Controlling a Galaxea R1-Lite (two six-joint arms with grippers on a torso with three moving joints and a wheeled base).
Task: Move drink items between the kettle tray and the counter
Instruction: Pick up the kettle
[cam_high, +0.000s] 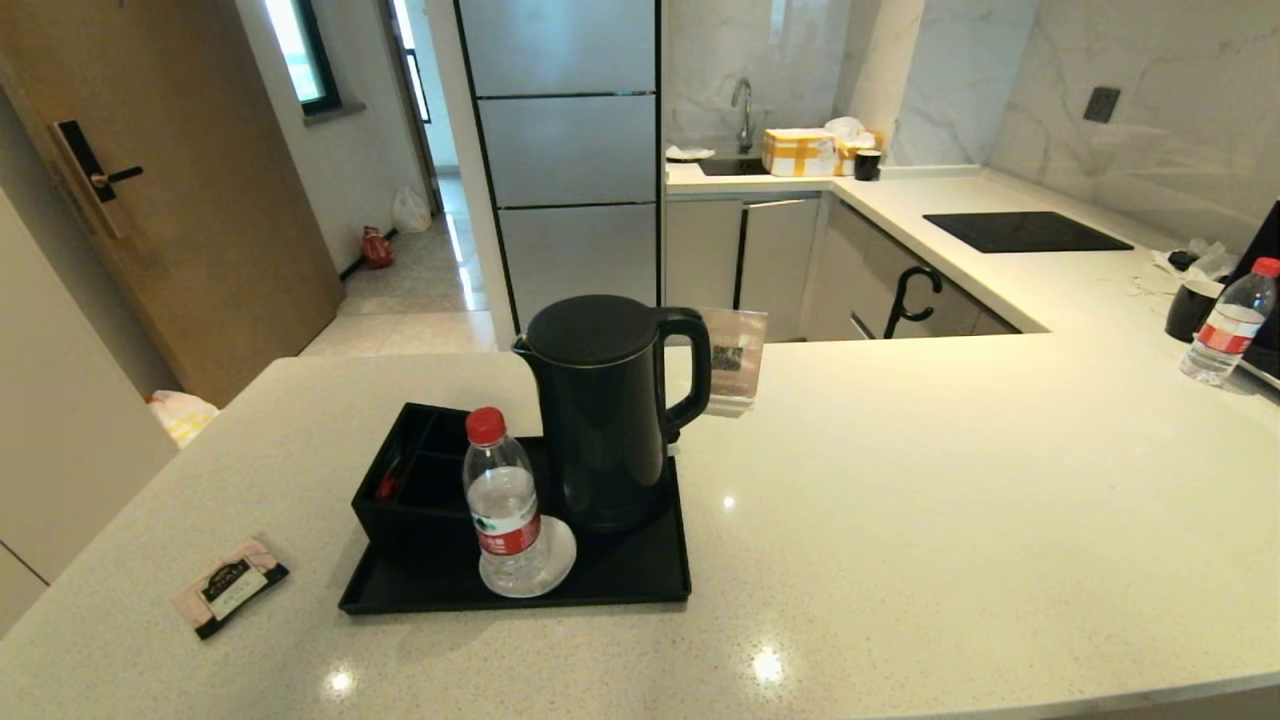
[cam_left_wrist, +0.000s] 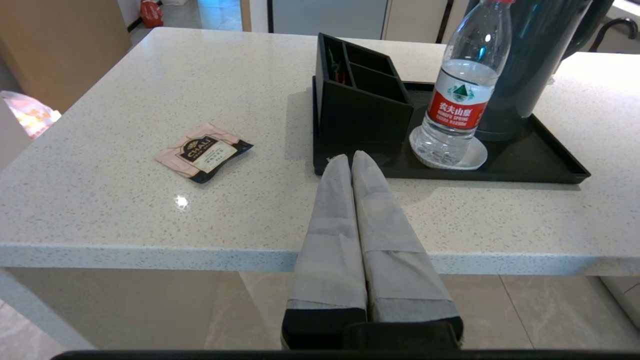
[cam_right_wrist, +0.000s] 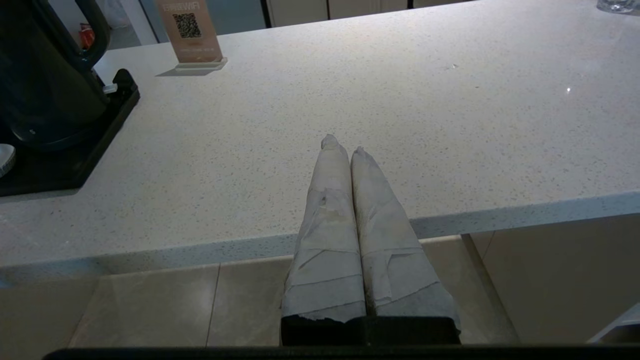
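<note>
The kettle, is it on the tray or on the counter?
On the tray: the kettle stands upright at the back of the black tray, behind the water bottle.

1 kettle, 1 tea sachet, 1 tray, 1 divided box, 2 water bottles, near & far right, 1 QR sign, 2 grippers, left & right

Place: a kitchen, probably in a serviced flat or hotel suite.
Far wall: sink tap under marble-look panels.
Far right: black hob set in a white worktop.
Far middle: tall steel fridge.
Far left: wooden door with electronic lock.
Near: speckled stone counter carrying a kettle tray, kettle and QR-code sign.
</note>
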